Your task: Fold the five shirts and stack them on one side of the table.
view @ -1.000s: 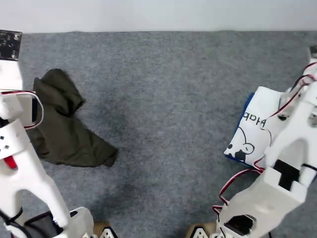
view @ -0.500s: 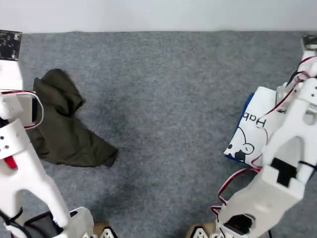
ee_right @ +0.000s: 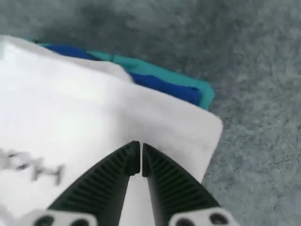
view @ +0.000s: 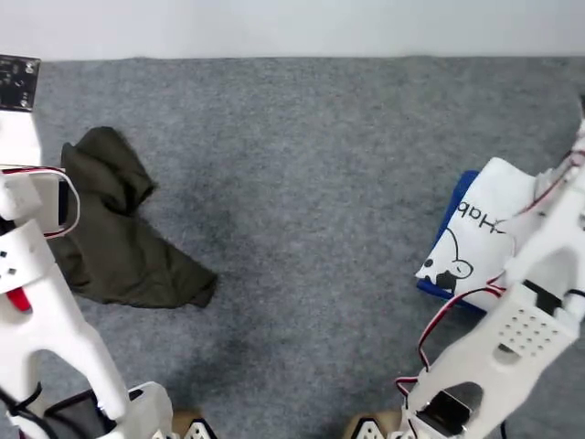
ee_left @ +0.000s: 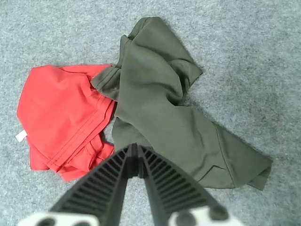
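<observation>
Checking next pick: olive shirt (ee_left: 160, 117) lies crumpled, red shirt (ee_left: 61, 113) touching it. L gripper (ee_left: 135, 149) hangs over its edge, jaws shut, empty, and the shirt's long axis slants off ahead. R gripper (ee_right: 137, 146) is also shut, empty, well apart over white shirt (ee_right: 70, 122). L arm nearer.

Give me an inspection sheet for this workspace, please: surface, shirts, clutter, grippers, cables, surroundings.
Surface: grey mat, flat.
Job's things: olive shirt and red shirt crumpled, touching; white shirt folded atop blue shirt and teal shirt.
Clutter: nothing seen.
Grippers: left gripper shut over olive shirt; right gripper shut over white shirt.
Cables: red and white wires looped beside the stack.
Surroundings: pale wall at far edge.
</observation>
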`<state>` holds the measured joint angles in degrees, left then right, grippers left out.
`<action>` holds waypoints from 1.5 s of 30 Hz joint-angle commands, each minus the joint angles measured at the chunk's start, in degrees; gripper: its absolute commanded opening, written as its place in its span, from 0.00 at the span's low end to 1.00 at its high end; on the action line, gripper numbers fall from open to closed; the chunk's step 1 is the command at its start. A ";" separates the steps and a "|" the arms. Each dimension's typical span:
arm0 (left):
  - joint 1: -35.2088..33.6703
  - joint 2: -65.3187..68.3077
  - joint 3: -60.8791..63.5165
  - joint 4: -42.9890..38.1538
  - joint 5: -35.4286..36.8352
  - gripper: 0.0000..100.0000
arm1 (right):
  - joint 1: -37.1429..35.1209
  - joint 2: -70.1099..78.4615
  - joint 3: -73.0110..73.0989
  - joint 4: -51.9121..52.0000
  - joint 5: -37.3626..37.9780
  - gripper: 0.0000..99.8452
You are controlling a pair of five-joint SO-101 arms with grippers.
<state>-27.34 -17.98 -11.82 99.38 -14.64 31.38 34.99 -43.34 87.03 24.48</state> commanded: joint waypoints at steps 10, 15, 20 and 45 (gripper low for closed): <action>-2.73 -5.54 6.11 1.05 -0.53 0.00 | -11.74 -16.48 -0.26 15.96 0.26 0.01; -3.25 -4.66 12.00 1.05 -6.95 0.01 | -11.91 -25.98 13.45 15.96 0.26 0.01; 1.58 -4.57 23.08 1.05 -10.11 0.14 | -11.82 -35.56 28.13 15.87 0.26 0.01; 25.32 12.57 45.58 -27.96 -7.74 0.18 | -11.65 -58.59 57.58 15.78 0.26 0.01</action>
<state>-2.46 -9.27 37.76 73.19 -22.90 20.22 -20.31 14.15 100.57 24.66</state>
